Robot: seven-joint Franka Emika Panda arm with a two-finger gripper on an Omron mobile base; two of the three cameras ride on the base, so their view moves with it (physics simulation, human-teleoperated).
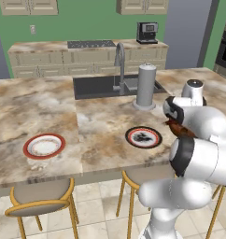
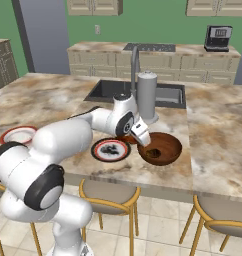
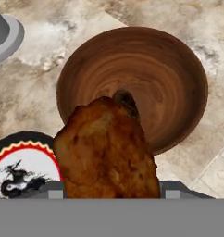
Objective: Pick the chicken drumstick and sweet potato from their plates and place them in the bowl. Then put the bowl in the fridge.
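Note:
My gripper (image 2: pixel 143 141) is shut on the chicken drumstick (image 3: pixel 107 148), a reddish-brown piece hanging over the near rim of the bowl (image 3: pixel 160 69). The wood-like bowl (image 2: pixel 165 146) stands on the island counter, right of the black-rimmed plate (image 2: pixel 110 149). A small dark lump, the sweet potato (image 3: pixel 127 98), lies inside the bowl just behind the drumstick. The black-rimmed plate (image 1: pixel 143 137) and the red-rimmed plate (image 1: pixel 44 145) both lie bare.
A grey paper-towel holder (image 2: pixel 147 95) stands just behind the bowl, next to the sink (image 1: pixel 101 85) and its faucet (image 1: pixel 120 65). Stools (image 2: pixel 110 197) stand under the counter's front edge. A coffee machine (image 1: pixel 147 32) sits on the back counter.

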